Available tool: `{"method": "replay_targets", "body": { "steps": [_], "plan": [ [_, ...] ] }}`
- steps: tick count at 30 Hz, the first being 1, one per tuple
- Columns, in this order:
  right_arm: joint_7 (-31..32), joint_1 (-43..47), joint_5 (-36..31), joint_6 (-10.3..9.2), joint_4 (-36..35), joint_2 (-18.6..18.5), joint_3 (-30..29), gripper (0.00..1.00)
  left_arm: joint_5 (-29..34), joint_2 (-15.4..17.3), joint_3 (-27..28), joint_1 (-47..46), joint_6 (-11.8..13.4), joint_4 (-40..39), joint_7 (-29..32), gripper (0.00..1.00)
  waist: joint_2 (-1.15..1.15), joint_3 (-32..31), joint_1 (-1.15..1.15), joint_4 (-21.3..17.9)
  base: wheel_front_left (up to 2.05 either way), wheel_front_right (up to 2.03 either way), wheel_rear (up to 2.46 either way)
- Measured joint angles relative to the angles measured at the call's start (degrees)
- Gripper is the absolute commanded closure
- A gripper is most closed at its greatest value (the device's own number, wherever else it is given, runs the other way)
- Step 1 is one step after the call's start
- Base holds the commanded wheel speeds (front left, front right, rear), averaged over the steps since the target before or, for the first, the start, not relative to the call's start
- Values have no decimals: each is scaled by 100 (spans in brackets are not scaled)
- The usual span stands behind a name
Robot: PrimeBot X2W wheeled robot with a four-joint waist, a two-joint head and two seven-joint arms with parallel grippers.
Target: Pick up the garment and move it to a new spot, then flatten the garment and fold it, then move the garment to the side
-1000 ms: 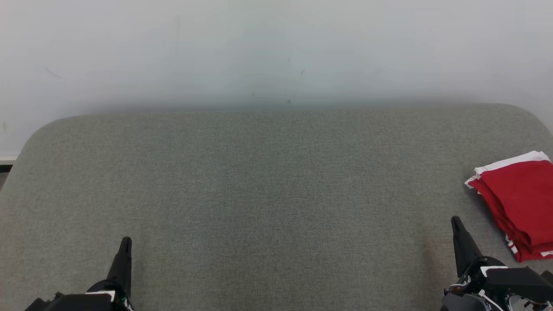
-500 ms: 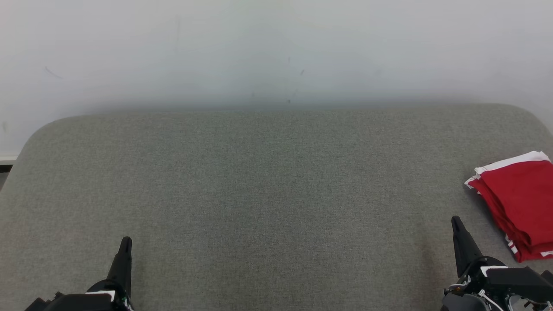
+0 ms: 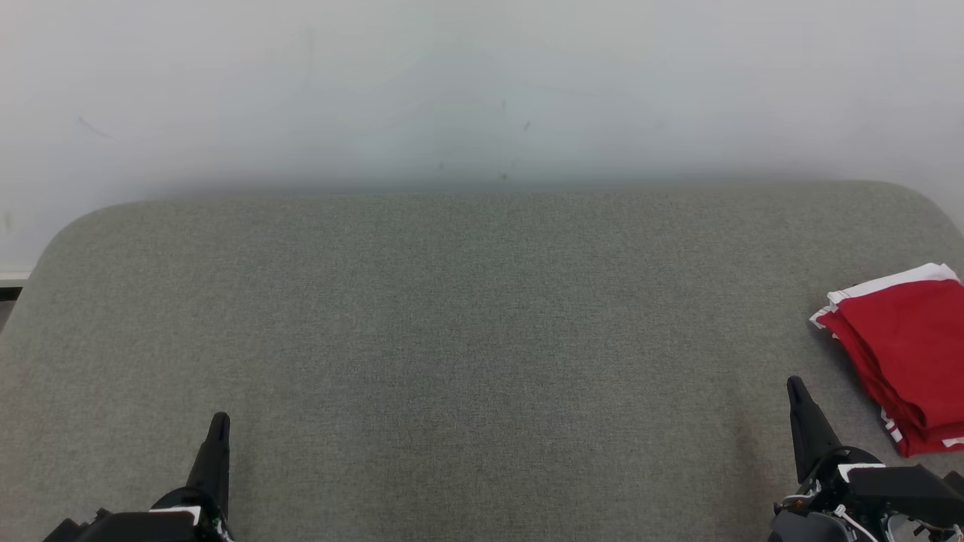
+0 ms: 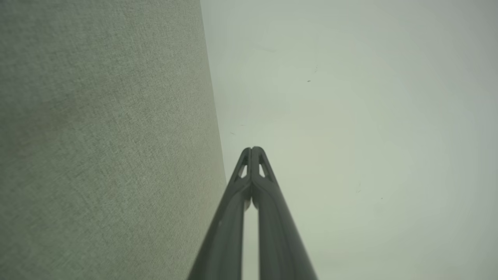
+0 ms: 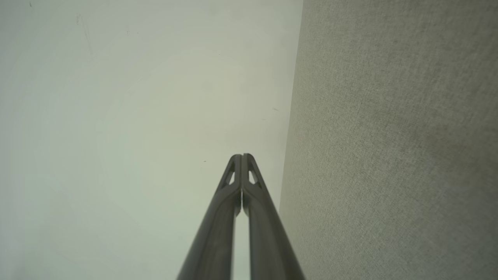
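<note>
The garment is red with white trim and lies folded in a neat stack at the far right of the grey fabric surface, partly cut off by the frame edge. My left gripper rests at the lower left, shut and holding nothing; in the left wrist view its tips meet. My right gripper sits at the lower right, just left of the garment and apart from it. It is shut and holds nothing, its tips pressed together in the right wrist view.
The grey surface has rounded far corners and ends at a pale wall behind it. A wide stretch of bare fabric lies between the two grippers.
</note>
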Motion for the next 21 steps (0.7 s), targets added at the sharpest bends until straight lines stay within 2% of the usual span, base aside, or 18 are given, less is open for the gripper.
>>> {"method": "replay_targets", "body": {
  "steps": [21],
  "plan": [
    [1,-1,0,0,0,1,-4,100,0,0,-2,-3,0,0,0,100,0,0,1,0,0,0,0]
  ]
}}
